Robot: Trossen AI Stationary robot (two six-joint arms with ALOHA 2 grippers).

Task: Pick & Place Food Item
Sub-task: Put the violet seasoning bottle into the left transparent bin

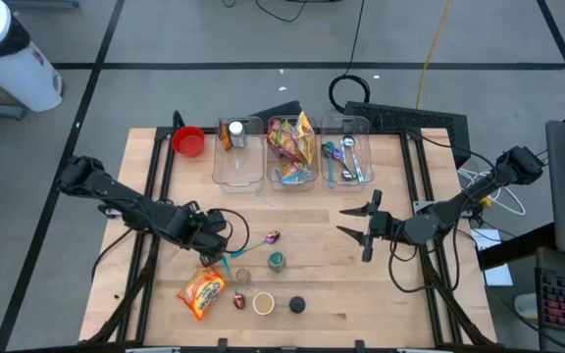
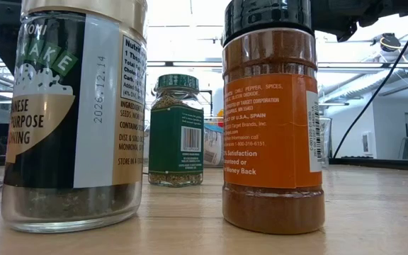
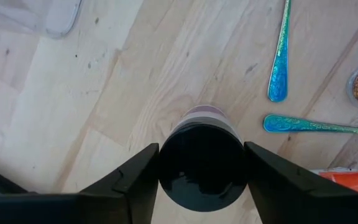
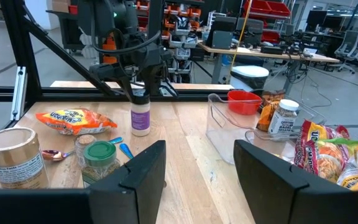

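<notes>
Black-capped spice bottle (image 3: 201,163) stands upright on the wooden worktop (image 1: 312,245), its long axis vertical and cap pointing up. I see it on the left half, ahead of the orange snack bag (image 1: 202,291). My left gripper (image 3: 201,177) is down over it with its jaws either side of the cap; I cannot tell whether they press it yet. Two blue spoons (image 3: 283,51) lie just beside it. My right gripper (image 1: 366,226) hovers over the right half, jaws apart and holding nothing.
</notes>
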